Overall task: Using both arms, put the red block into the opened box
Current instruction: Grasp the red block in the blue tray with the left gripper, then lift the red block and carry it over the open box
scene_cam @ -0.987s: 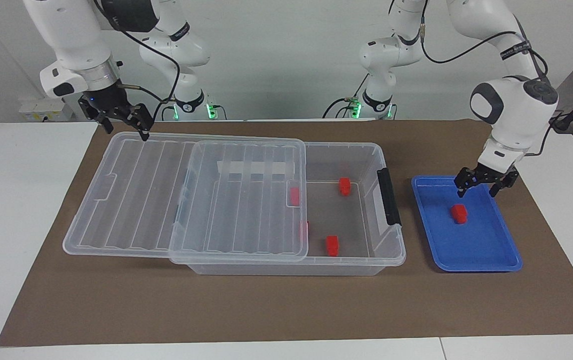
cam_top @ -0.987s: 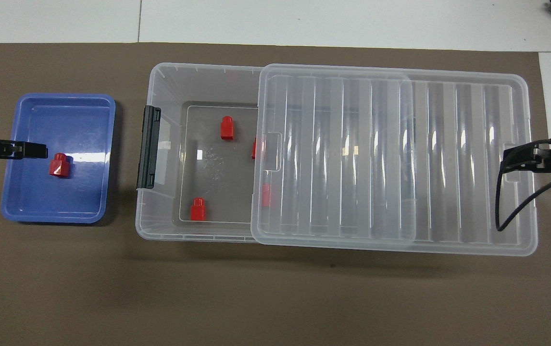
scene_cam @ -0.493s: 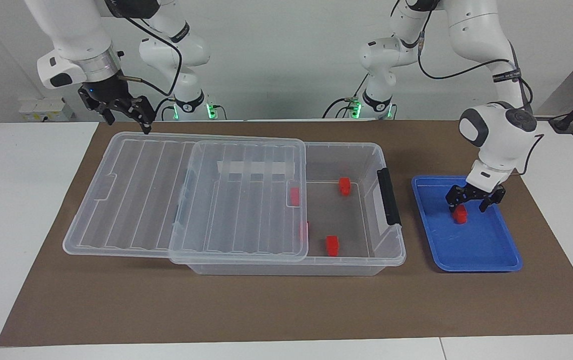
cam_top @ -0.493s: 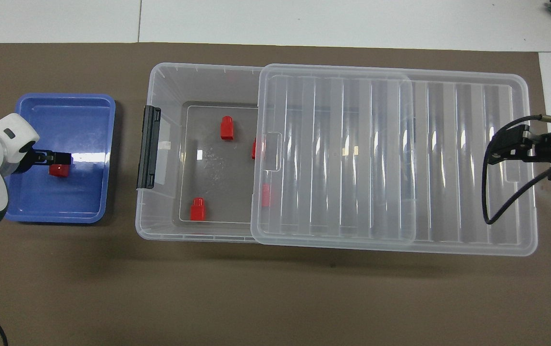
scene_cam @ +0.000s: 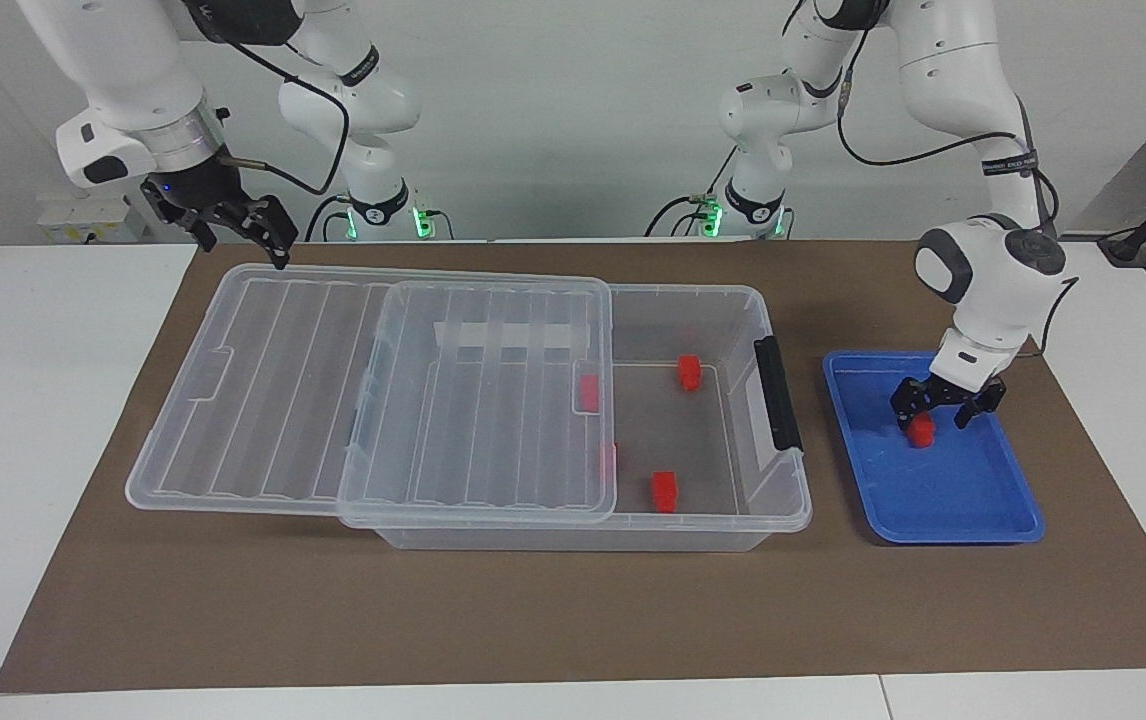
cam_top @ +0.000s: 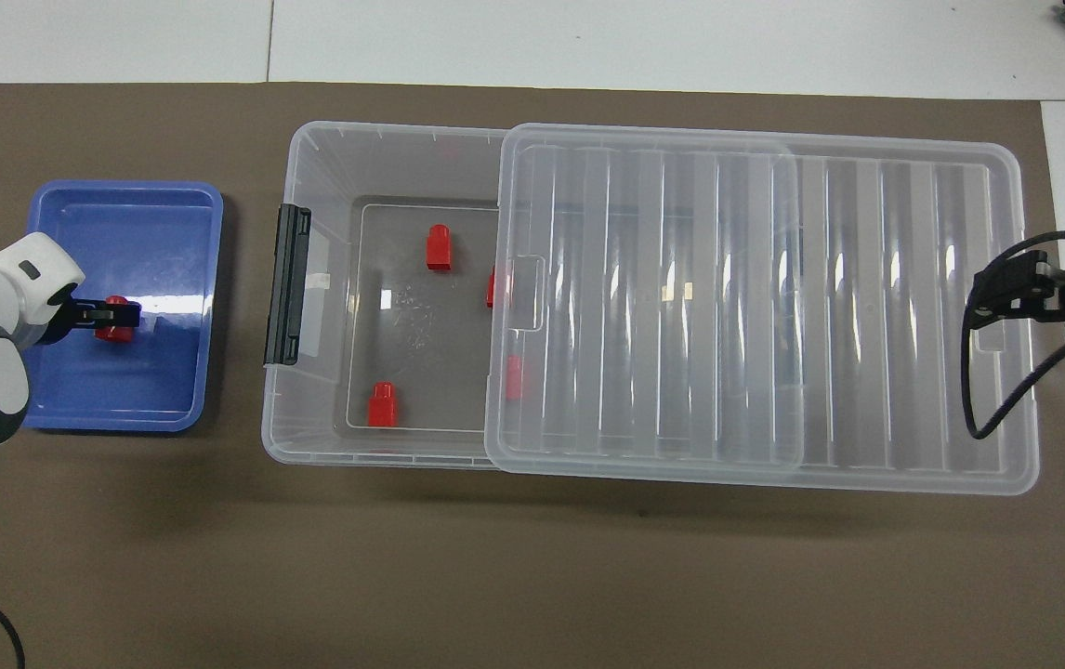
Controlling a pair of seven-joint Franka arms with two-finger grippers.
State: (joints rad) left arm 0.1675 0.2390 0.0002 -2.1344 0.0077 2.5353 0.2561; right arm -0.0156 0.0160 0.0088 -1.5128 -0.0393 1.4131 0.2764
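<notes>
One red block (scene_cam: 921, 431) (cam_top: 111, 331) lies in the shallow blue tray (scene_cam: 973, 500) (cam_top: 124, 390) at the left arm's end of the table. My left gripper (scene_cam: 933, 417) (cam_top: 114, 316) is down in the tray, right at this block. The clear box (scene_cam: 748, 300) (cam_top: 309, 149) stands mid-table. Its ribbed lid (scene_cam: 283, 400) (cam_top: 867, 307) is slid toward the right arm's end, leaving the latch end uncovered. Several red blocks lie inside, two in the uncovered part (scene_cam: 690, 372) (scene_cam: 664, 491). My right gripper (scene_cam: 245, 245) (cam_top: 983, 302) hangs open over the lid's end edge.
A black latch (scene_cam: 778, 393) sits on the box's end wall facing the tray. Brown mat (scene_cam: 533, 600) covers the table under box and tray. A black cable (cam_top: 988, 409) loops from the right wrist over the lid's end.
The left gripper came down from above the tray's edge onto the red block and is narrowing around it. The right gripper stayed over the lid's end.
</notes>
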